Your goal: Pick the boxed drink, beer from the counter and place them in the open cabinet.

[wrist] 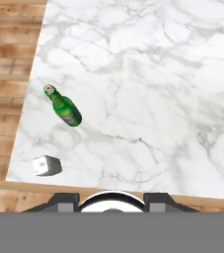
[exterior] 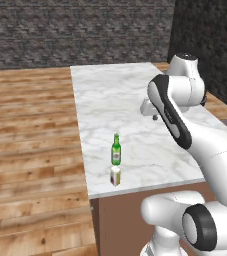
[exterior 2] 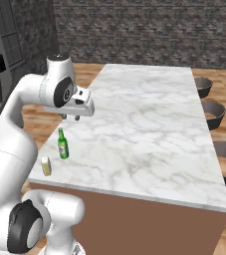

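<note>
The beer (exterior: 116,150) (exterior 2: 62,145) (wrist: 65,109), a green bottle, stands upright near the front left corner of the marbled counter (exterior: 115,95) (exterior 2: 149,124) (wrist: 148,74). Just in front of it, close to the counter's edge, stands the boxed drink (exterior: 115,175) (exterior 2: 46,166) (wrist: 47,165), a small white carton. My gripper (exterior: 153,116) (exterior 2: 70,117) hangs above the counter, in front of and to the right of the bottle and well above it, pointing down. It is open and holds nothing. The open cabinet is out of view.
Wooden floor (exterior: 30,125) lies left of the counter. Three dark round stools (exterior 2: 215,114) line its right side. A dark stone wall (exterior: 75,30) closes the back. A dark grey tall unit (exterior 2: 5,45) stands at the far left of the right base view.
</note>
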